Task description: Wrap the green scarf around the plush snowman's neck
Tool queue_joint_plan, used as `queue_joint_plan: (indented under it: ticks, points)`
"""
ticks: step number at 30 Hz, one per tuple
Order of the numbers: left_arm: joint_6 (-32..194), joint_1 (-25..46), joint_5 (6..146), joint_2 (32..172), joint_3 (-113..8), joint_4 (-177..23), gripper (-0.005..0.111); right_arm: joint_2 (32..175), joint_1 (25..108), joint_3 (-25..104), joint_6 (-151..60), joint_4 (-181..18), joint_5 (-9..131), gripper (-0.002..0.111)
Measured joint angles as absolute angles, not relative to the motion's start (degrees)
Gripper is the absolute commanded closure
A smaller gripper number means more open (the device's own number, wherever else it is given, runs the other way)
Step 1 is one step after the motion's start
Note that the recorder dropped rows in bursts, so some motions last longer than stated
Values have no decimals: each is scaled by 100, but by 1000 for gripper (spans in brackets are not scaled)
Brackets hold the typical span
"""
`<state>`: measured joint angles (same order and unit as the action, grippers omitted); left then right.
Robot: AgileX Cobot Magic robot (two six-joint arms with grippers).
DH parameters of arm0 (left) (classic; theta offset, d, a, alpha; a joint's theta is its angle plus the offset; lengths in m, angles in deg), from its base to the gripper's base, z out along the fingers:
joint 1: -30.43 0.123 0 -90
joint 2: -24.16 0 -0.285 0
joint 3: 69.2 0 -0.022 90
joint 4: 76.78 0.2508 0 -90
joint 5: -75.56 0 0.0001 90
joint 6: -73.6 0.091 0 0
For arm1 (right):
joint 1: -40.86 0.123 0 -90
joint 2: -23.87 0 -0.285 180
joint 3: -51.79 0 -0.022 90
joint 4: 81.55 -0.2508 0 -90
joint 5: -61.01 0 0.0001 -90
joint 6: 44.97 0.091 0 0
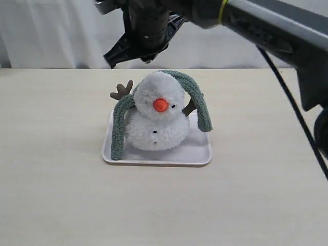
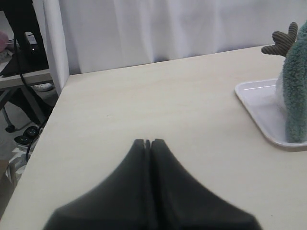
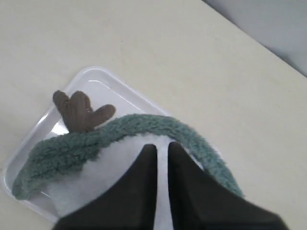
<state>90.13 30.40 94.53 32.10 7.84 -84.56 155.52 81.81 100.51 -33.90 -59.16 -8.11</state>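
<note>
We seem to be in a lab: a bare pale table (image 1: 56,195), white curtain backdrop (image 2: 168,28), loose cables (image 2: 21,67) beside it.

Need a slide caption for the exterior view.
Green scarf draped behind plush snowman on white tray, right claw above.

Left gripper (image 2: 148,142) jaws closed, right gripper (image 3: 162,146) jaws slightly parted

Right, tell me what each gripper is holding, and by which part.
Nothing. The right gripper hangs above the green scarf, jaws slightly parted and empty; the left gripper is shut on nothing.
</note>
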Motion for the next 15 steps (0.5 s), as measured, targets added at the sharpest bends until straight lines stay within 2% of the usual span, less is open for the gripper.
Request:
queue_joint_plan:
  ticks: [4,5,15]
  points:
    - [9013,3040,9453,3210,784,-8456,107,15185,7622,9812,-3380,-6431,-826,66]
    - [9013,3040,9453,3210,784,-8456,107,15088,7510,9638,-3380,-6509,-826,65]
    - [9013,3040,9453,3210,784,-8456,107,14529,7123,7788,-3680,-6569,-715,63]
